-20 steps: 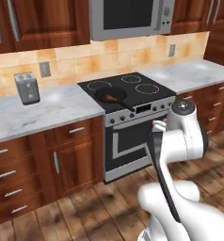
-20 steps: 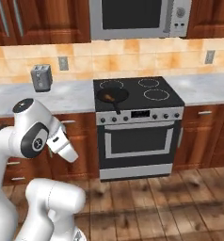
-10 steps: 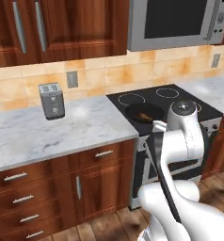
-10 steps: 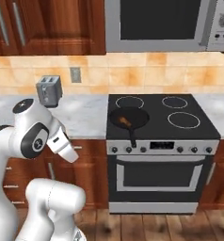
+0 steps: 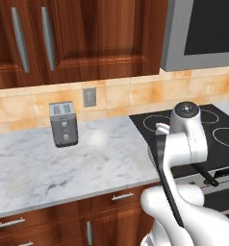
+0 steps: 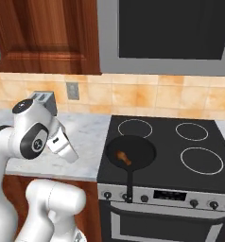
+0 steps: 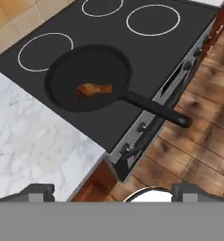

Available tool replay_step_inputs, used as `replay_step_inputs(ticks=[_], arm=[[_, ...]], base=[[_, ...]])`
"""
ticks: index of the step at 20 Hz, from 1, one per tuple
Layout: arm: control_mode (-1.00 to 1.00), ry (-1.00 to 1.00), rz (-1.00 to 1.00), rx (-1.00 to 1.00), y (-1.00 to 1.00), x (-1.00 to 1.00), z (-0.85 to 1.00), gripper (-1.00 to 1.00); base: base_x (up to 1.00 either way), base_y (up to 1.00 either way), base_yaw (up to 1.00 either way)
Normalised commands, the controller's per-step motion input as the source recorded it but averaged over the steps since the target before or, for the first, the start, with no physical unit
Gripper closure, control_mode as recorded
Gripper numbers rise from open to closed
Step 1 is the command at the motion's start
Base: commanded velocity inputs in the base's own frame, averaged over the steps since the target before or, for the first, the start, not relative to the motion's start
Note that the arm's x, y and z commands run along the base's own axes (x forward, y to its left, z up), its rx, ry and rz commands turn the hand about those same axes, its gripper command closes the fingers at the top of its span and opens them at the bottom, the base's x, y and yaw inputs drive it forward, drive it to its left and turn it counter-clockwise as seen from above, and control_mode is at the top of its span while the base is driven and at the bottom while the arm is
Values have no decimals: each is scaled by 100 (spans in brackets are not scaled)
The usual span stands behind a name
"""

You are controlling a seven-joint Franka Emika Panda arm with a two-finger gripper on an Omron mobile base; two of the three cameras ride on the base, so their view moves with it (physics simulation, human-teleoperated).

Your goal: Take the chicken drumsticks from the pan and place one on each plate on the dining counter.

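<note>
1. Left base view: the whole picture has shifted and drawn closer since a second ago, so the base has driven up to the cabinets. The toaster (image 5: 64, 123) now stands large on the marble worktop (image 5: 63, 168), below a wall outlet (image 5: 89, 97). The white arm covers part of the stovetop (image 5: 217, 139). Of the pan, only the end of its handle (image 5: 206, 175) shows past the arm.

2. Right base view: the stove also looms nearer than before. The pan (image 6: 130, 152) sits on the front left burner, its handle pointing toward the stove's front edge. One chicken drumstick (image 6: 124, 157) lies inside it; I can make out no more than that one piece. The microwave (image 6: 166, 35) is cut off by the top edge. The toaster is half hidden behind the arm's upper joint.

3. Hand view: the pan (image 7: 88, 77) holds the drumstick (image 7: 93, 89) near its middle. The fingers (image 7: 36, 192) stand wide apart at the bottom corners, gripping nothing, well apart from the pan. Wooden floor (image 7: 198, 141) lies beside the stove.
</note>
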Motion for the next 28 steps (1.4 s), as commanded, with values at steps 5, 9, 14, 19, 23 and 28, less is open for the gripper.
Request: replay_step_inputs(ticks=[5, 9, 14, 19, 23, 28], arm=[[100, 0, 0, 0, 0, 0, 0, -100], [-100, 0, 6, 4, -9, 30, 0, -100], [-100, 10, -6, 0, -15, 45, 0, -100], [-100, 19, -3, -1, -74, 41, -8, -100], [-100, 27, 11, 0, -99, 23, -29, -100], [-100, 27, 33, 0, -61, 14, -35, -100]], base=[[80, -43, 22], [0, 0, 0], [0, 0, 0], [0, 0, 0], [0, 0, 0], [0, 0, 0]])
